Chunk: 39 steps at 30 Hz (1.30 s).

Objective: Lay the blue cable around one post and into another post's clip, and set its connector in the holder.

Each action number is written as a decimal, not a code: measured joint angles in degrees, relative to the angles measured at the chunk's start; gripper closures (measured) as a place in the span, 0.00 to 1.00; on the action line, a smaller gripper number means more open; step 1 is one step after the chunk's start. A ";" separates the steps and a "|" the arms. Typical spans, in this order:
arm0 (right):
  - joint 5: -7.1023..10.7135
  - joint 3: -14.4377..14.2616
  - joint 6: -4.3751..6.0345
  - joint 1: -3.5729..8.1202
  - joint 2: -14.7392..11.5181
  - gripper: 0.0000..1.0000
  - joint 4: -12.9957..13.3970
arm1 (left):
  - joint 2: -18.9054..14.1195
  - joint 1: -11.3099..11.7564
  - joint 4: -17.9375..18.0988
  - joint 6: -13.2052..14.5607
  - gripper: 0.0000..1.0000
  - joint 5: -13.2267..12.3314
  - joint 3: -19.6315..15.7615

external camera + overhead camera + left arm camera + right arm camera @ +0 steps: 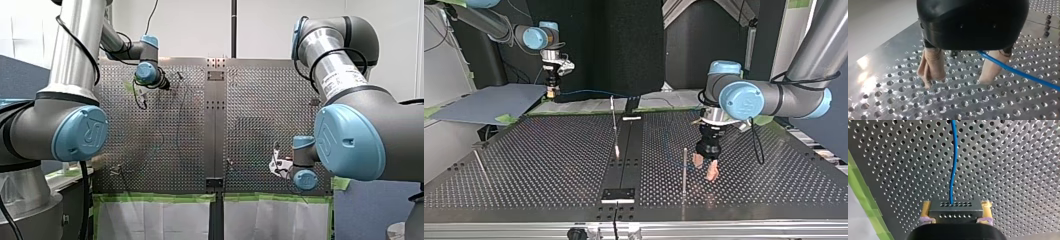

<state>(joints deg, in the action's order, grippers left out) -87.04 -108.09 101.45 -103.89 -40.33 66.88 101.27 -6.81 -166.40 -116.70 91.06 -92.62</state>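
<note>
In the right wrist view my right gripper [956,213] is shut on a black connector [955,208], held between yellow pads [926,208]. The blue cable [954,162] leaves the connector and runs ahead over the perforated plate. In the top view this gripper [553,92] hangs at the far left edge, and the blue cable [591,91] stretches from it toward the middle. My left gripper [705,169] stands open just above the plate, next to a thin upright post [684,170]. In its wrist view the blue cable [1020,73] passes beside one beige finger [993,68].
A tilted post [614,125] stands near the centre strip, and another thin post [481,167] leans at the top view's left. A black block [618,195] sits on the centre strip at the near edge. Green tape [865,202] borders the plate beside my right gripper.
</note>
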 joint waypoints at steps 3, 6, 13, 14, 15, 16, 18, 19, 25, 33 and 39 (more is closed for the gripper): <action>0.24 0.14 -0.01 -0.13 0.06 0.39 -0.06 | 0.01 -0.06 -0.05 -0.46 0.00 0.00 0.00; 0.50 0.36 0.03 -0.31 0.09 0.39 -0.25 | 0.00 -0.13 -0.09 -1.59 0.00 0.05 0.00; 0.25 1.67 0.24 -0.65 0.10 0.39 -2.30 | 0.01 -0.23 0.05 -5.55 0.00 0.69 -0.68; 0.21 1.81 0.30 -0.69 0.10 0.39 -2.64 | 0.01 -0.25 0.20 -6.07 0.00 0.69 -0.98; 0.17 1.90 0.38 -0.73 0.10 0.39 -2.87 | 0.01 -0.28 0.41 -6.59 0.00 0.69 -1.31; 0.15 2.01 0.49 -0.79 0.10 0.39 -3.09 | 0.01 -0.32 0.78 -7.27 0.00 0.68 -1.73; 0.13 2.17 0.70 -0.88 0.10 0.39 -3.36 | 0.00 -0.39 1.36 -8.27 0.00 0.63 -2.20; 0.12 2.32 0.87 -0.92 0.11 0.39 -3.61 | -0.03 -0.45 1.75 -8.95 0.00 0.46 -2.50; -0.10 2.94 0.98 -1.04 0.09 0.39 -5.68 | -0.07 -0.40 3.97 -12.32 0.00 -0.71 -3.06; -0.23 3.24 0.58 -1.09 0.08 0.39 -6.71 | -0.08 -0.10 4.11 -16.35 0.00 0.13 -3.07; -0.27 3.27 0.52 -1.10 0.08 0.39 -6.78 | -0.08 0.37 2.33 -16.66 0.00 2.00 -3.09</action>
<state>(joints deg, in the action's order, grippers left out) -87.31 -104.82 101.98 -104.98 -40.25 60.11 101.19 -6.44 -164.07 -133.37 93.06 -95.71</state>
